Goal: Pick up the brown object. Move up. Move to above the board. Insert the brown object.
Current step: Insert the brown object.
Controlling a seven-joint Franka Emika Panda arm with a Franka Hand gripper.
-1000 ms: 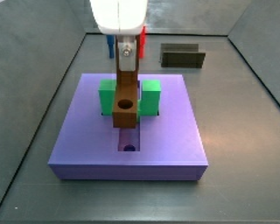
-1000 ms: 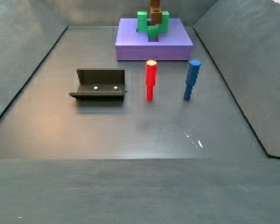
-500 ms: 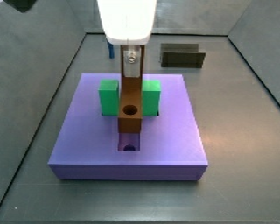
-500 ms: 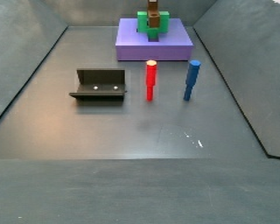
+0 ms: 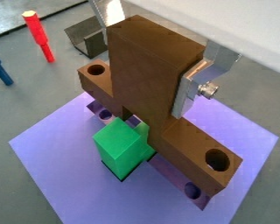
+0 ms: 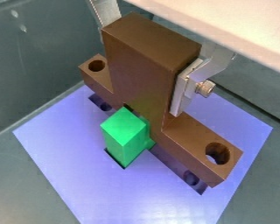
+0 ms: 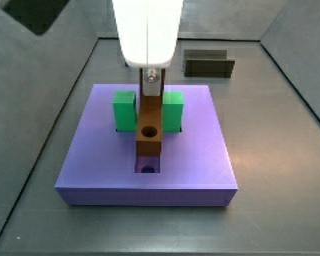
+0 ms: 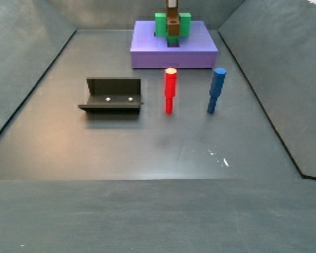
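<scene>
The brown object point(image 7: 149, 128) is an orange-brown bar with a round hole. It is held above the central groove of the lavender board point(image 7: 192, 165), passing between the arms of the green block point(image 7: 124, 112). My gripper point(image 7: 149, 78) is directly above it and shut on its upright part. In both wrist views the silver fingers point(image 5: 208, 73) point(image 6: 198, 75) clamp the brown object point(image 5: 149, 70) point(image 6: 143, 74) above the green block point(image 5: 122, 145) point(image 6: 129, 133) and the board point(image 5: 60, 166) point(image 6: 73, 162). In a side view the board point(image 8: 194, 54) is far back.
A dark olive-brown open box point(image 8: 111, 96) point(image 7: 208, 64) stands off the board. A red peg point(image 8: 172, 91) and a blue peg point(image 8: 216, 89) stand upright on the floor beside the box. Grey walls enclose the floor.
My gripper has moved down with the brown object. The bar has come a little lower above the groove between the green arms.
</scene>
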